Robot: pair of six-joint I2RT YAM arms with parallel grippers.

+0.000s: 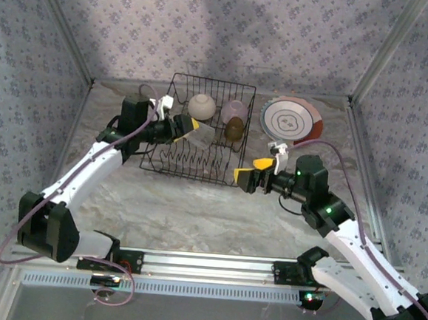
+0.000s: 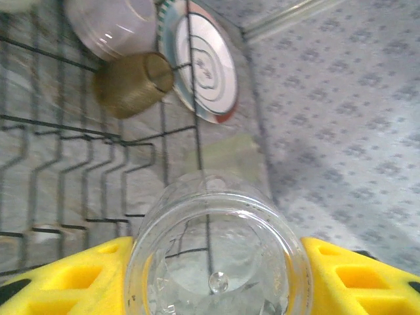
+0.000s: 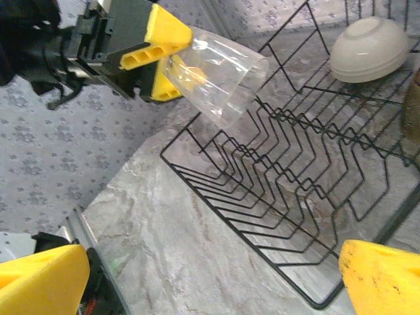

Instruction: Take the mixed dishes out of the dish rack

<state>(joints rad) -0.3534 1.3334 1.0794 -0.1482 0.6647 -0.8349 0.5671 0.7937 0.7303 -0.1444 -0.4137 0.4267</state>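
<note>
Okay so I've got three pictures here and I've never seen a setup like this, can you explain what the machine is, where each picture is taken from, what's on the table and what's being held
These are two robot arms bolted to the near edge of a marble-look table. One picture looks down from above and behind them; the other two come from small cameras on each arm's wrist, so the yellow blocks at their edges are that arm's own fingers.

On the table sits a black wire dish rack. In it are a cream bowl, a lavender bowl and an amber cup. Beside the rack lie stacked plates.

The left claw holds a clear glass over the rack. The right claw is open, holding nothing.
</note>
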